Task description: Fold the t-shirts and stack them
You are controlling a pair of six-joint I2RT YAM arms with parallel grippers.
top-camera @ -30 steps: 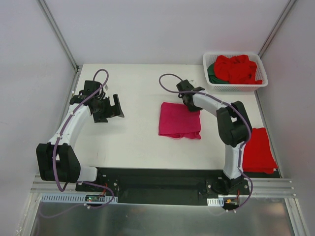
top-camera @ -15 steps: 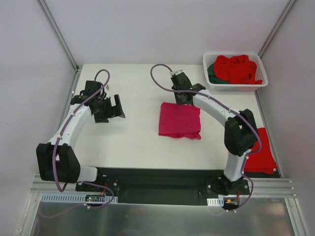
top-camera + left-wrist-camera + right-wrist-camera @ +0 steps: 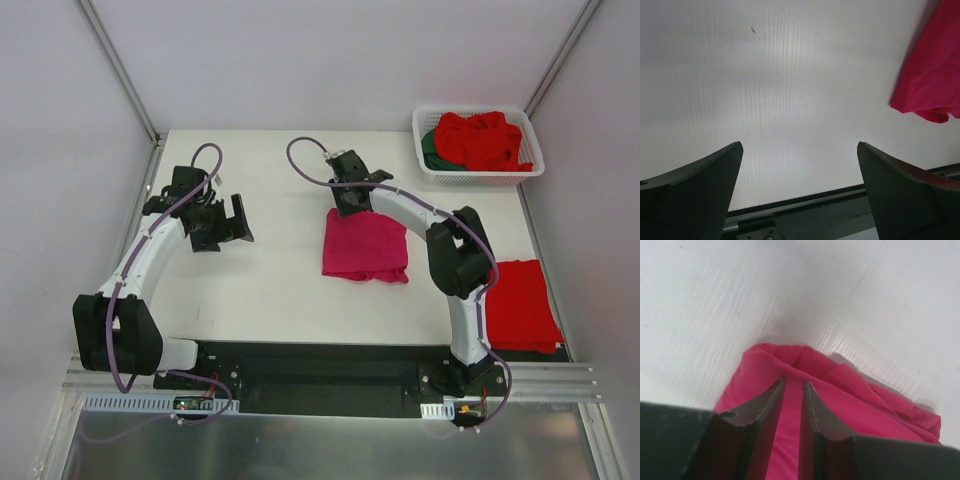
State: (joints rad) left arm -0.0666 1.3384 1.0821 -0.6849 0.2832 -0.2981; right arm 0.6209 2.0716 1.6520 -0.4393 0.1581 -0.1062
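A magenta-pink t-shirt (image 3: 365,250) lies folded in a rectangle mid-table. My right gripper (image 3: 345,200) sits at its far left corner. In the right wrist view the right gripper (image 3: 793,385) has its jaws almost together, holding nothing, with the tips over the pink cloth (image 3: 865,410) near its folded edge. My left gripper (image 3: 235,220) hangs wide open over bare table left of the shirt. In the left wrist view the left gripper (image 3: 800,145) holds nothing, and the pink shirt's edge (image 3: 935,75) shows at the right. A folded red t-shirt (image 3: 520,305) lies at the right edge.
A white slotted basket (image 3: 480,178) stands at the far right corner, holding crumpled red shirts (image 3: 485,140) and a dark green one (image 3: 432,150). Grey walls close in the table on three sides. A black rail runs along the near edge.
My right gripper has slid left along the pink shirt's far edge, from its right corner to its left corner, while its jaws narrowed. The left arm has stayed put.
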